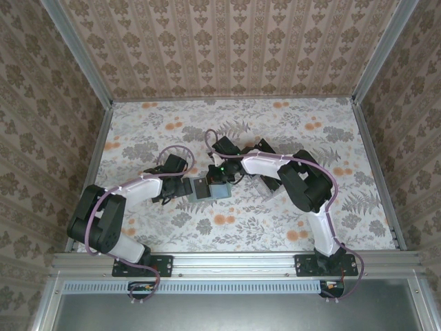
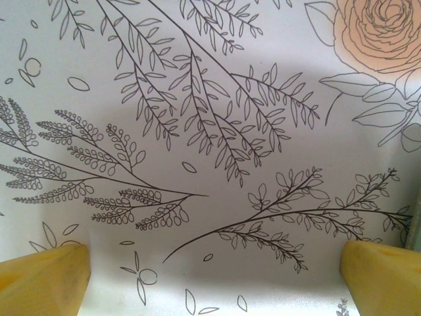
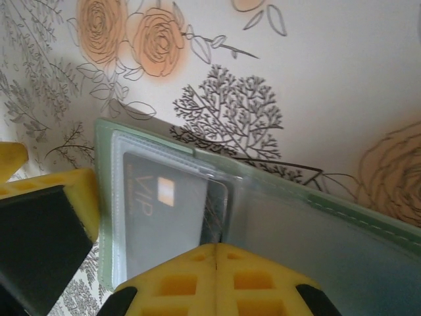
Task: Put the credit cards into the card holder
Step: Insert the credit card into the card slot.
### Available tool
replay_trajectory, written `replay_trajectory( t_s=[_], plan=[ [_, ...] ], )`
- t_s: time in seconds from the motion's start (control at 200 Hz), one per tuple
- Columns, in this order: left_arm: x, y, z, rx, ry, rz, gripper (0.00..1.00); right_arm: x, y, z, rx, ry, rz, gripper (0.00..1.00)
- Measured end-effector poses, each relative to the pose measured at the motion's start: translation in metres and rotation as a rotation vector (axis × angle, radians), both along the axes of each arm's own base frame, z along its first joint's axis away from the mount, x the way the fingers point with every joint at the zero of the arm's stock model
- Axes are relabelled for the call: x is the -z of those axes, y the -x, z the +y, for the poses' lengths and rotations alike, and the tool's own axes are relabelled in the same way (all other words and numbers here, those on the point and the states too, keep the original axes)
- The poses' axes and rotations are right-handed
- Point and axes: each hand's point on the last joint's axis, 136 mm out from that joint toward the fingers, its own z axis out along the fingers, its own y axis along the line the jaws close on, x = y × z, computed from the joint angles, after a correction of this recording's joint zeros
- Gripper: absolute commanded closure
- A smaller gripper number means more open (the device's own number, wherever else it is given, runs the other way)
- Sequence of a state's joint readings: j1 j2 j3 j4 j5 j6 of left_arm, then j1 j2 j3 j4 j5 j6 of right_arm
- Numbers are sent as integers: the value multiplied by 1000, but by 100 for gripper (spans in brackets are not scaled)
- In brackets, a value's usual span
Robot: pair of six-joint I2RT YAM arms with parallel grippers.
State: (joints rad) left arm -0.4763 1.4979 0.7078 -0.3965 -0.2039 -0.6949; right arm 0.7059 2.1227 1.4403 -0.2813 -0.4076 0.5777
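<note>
The card holder [image 1: 204, 188] lies open on the flowered cloth at mid-table, sage green outside and bluish-grey inside [image 3: 329, 237]. A dark credit card [image 3: 164, 217] marked VIP sits in its clear left pocket, with a darker strip showing at the pocket's mouth. My right gripper [image 3: 217, 253] is shut, and its yellow tips rest on the holder at that card's near edge [image 1: 220, 182]. My left gripper [image 2: 217, 280] is open just left of the holder [image 1: 178, 187], with only cloth between its fingers. One of its yellow fingers [image 3: 52, 194] stands against the holder's left edge.
Something dark and flat [image 1: 264, 147] lies behind the right arm, and a pale clear piece [image 1: 271, 189] lies under its forearm. Patterned walls close in the table on three sides. A metal rail [image 1: 234, 261] runs along the near edge by the arm bases.
</note>
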Motion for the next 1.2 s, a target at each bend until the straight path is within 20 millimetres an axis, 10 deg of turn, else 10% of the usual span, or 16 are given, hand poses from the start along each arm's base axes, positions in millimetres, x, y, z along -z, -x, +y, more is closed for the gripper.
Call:
replay_trajectory(
  t_s=[1.2],
  plan=[
    [-1,0,-1,11,4,-2,0,3,23,-13,4,3,39,95]
  ],
)
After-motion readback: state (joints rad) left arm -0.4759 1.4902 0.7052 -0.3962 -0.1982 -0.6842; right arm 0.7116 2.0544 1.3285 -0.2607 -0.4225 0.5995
